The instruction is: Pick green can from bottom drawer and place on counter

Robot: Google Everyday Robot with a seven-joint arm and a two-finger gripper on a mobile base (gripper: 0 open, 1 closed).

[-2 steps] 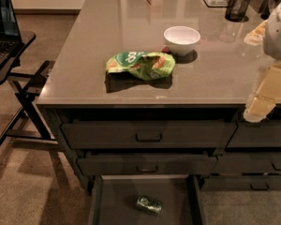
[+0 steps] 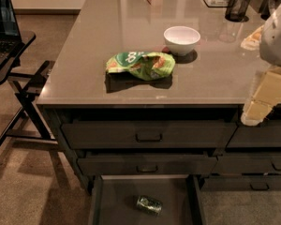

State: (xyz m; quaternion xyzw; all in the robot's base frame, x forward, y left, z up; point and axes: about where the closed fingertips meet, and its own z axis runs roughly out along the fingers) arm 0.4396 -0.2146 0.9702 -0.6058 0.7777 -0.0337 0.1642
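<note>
The counter (image 2: 84,78) is a smooth, glossy grey-beige slab with a thin straight edge, and it mirrors the things standing on it. Below it sit dark grey cabinet fronts, each closed drawer front (image 2: 107,134) carrying a small bar handle.

The bottom drawer (image 2: 117,196) is pulled out at the lower centre of the frame. It is shallow, with a flat matte grey floor and thin side walls. The green can (image 2: 149,205) lies on its side on that floor, right of centre and clear of both walls. It is a shiny metallic cylinder with pale markings too small to read.

On the counter, a crumpled green-and-orange snack bag (image 2: 140,65) lies in the middle. Its white printed mark cannot be read. A round white bowl (image 2: 181,40) stands just behind it to the right. A black mesh cup (image 2: 237,6) stands at the upper right.

At the right edge, the robot's rounded white arm (image 2: 277,32) leads down to the cream, blocky pincer (image 2: 251,117). The pincer hangs in front of the counter's edge, well apart from the can. It is fully open.

A laptop (image 2: 2,20) sits on a dark stand at the upper left.

Against the earlier frame, the can, bag and bowl all sit in the same places, but the pincer has moved slightly down and left.
</note>
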